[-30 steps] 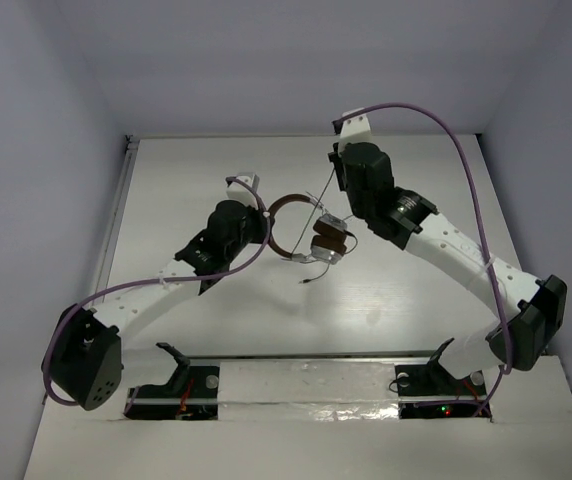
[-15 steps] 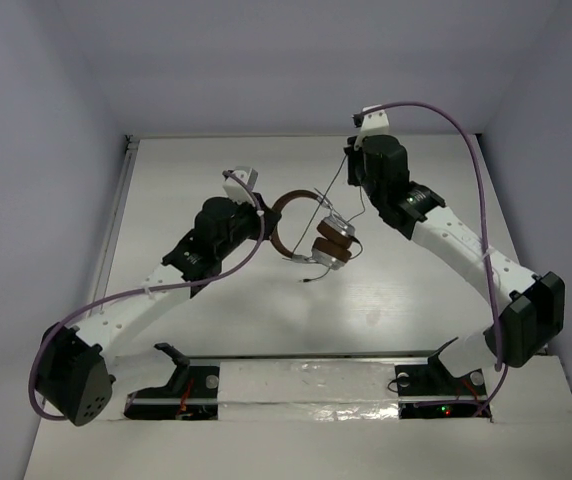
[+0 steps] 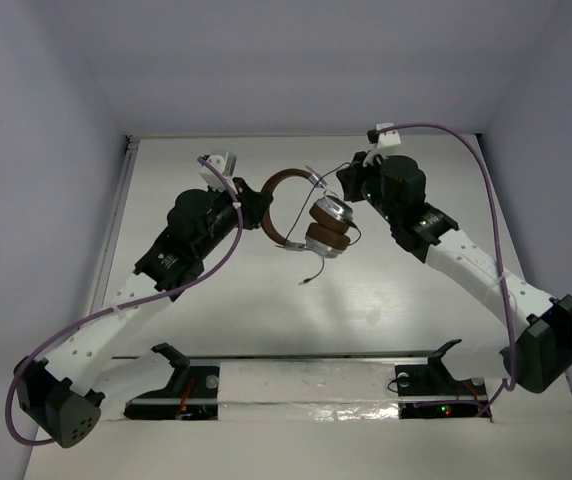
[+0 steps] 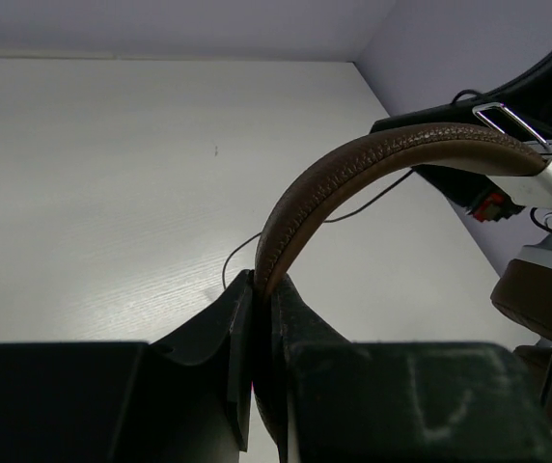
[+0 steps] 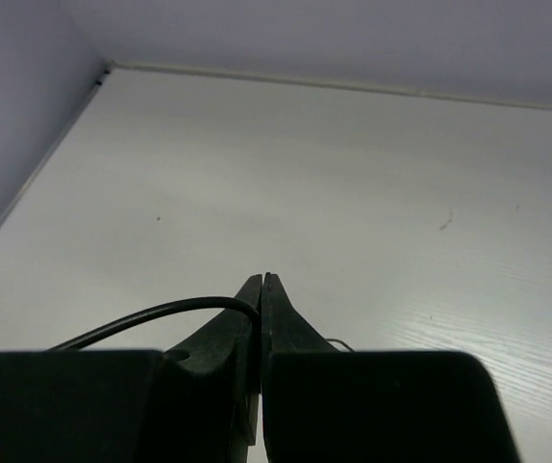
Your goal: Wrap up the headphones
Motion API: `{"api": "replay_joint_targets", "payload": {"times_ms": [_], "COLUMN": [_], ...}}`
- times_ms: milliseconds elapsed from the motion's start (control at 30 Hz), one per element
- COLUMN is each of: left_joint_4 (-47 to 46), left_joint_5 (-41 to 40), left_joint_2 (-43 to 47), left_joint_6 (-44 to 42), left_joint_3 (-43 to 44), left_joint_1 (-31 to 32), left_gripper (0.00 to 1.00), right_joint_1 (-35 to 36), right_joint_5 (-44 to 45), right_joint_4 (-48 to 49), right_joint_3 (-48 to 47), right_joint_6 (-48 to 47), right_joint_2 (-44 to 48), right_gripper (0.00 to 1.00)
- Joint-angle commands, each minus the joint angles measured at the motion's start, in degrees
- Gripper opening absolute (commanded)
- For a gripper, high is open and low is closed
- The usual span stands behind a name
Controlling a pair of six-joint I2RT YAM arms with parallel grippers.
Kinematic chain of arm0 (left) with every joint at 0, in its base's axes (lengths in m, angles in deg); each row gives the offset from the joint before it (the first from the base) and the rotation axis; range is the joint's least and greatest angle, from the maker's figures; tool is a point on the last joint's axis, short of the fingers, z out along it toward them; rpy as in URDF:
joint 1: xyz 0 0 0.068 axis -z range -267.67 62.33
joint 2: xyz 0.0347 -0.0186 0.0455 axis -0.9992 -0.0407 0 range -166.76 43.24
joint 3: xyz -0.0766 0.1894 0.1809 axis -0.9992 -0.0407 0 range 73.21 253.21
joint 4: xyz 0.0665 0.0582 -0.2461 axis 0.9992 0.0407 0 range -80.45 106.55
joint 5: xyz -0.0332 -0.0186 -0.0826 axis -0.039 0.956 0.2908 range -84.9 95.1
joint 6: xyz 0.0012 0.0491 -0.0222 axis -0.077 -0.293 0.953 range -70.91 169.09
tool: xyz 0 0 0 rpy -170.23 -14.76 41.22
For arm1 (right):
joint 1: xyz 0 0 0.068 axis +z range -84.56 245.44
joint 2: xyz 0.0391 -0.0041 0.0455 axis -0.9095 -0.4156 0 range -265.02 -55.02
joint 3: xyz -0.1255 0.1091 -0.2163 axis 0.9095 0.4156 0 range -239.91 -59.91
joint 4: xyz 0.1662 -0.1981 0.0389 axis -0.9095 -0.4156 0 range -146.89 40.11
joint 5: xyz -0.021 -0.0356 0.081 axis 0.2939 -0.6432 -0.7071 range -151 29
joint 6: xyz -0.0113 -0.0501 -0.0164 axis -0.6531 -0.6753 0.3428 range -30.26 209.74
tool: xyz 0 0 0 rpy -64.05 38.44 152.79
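Your left gripper (image 4: 257,282) is pinched tight, arm stretched forward and angled inward; your right gripper (image 5: 262,282) is closed up too, its arm reaching in from the opposite side, tips facing each other

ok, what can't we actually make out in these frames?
- Right wrist: the cord is hidden past the shut right tool; the headphones are out of frame.
- Left wrist: the ear cups are cut off by the right edge.
- Top view: the cord is too thin to trace, so wraps can't be counted.
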Motion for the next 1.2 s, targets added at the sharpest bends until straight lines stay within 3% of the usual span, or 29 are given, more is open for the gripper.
{"api": "replay_joint_targets", "payload": {"times_ms": [0, 200, 400, 500, 667, 833, 1167], "left_joint_4": [-2.69, -2.69, -4.1, -4.19, -2.61, -1.2, -0.23], "left_joint_5": [-0.99, -0.73, 7.0, 7.54, 8.5, 8.94, 6.57], "left_joint_2": [2.8, 2.72, 2.37, 2.37, 0.88, -1.06, -3.08], "left_joint_6": [1.6, 1.07, 3.8, 4.85, 5.38, 5.82, 5.91], "left_joint_3": [2.76, 3.99, 7.93, 10.48, 16.71, 21.03, 23.58], "left_joint_1": [0.22, 0.22, 0.22, 0.22, -0.31, -0.31, -1.45], "left_gripper": [0.0, 0.0, 0.0, 0.0, 0.0, 0.0, 0.0], "right_joint_1": [-0.87, -0.87, -0.87, -0.87, -0.87, -0.87, -0.87], "right_joint_5": [-1.19, -4.77, -14.63, -17.53, -19.82, -21.67, -29.59], "right_joint_4": [5.51, 6.64, 15.68, 20.42, 25.45, 37.66, 43.21], "right_joint_3": [0.63, 2.21, 7.66, 10.29, 11.7, 16.89, 18.28], "right_joint_6": [2.15, 2.33, 3.73, 3.99, 4.69, 7.42, 12.43], "right_joint_2": [3.3, 2.78, 1.19, 0.93, -3.01, -6.01, -11.11], "right_gripper": [0.01, 0.0, 0.15, 0.26, 0.34, 0.46, 0.51]}}
